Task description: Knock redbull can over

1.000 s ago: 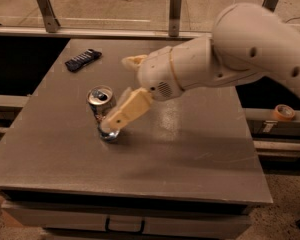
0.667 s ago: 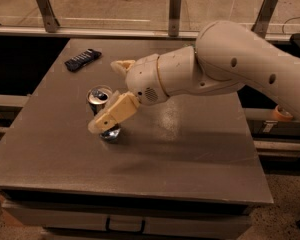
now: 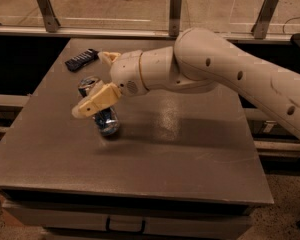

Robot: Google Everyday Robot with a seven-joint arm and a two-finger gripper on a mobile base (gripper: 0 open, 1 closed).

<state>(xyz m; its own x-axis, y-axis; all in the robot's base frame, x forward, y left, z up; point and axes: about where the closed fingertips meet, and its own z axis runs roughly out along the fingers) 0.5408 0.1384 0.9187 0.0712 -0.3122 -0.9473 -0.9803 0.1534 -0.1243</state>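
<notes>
The table (image 3: pixel 180 149) carries a snack bar at its far left corner. The redbull can (image 3: pixel 107 120) tilts left of centre; the gripper (image 3: pixel 91 84), fingers spread, crosses it.

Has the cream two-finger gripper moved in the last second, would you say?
Yes: the gripper moved left toward the grey table's left edge, at the slim silver-blue can.

The surface (image 3: pixel 180 149) is matt grey, faintly grainy, with a dull sheen where light falls. The redbull can (image 3: pixel 106 121) is glossy metal with a blue and silver skin that catches highlights. The gripper (image 3: pixel 90 83) sits over the can's top, its spread fingers (image 3: pixel 97 100) a cream, matt, plastic-looking material. The arm (image 3: pixel 225 69) wears a smooth off-white plastic shell with a soft satin shine. The snack bar has a dark wrapper. The posts (image 3: pixel 175 11) behind are brushed grey metal.
</notes>
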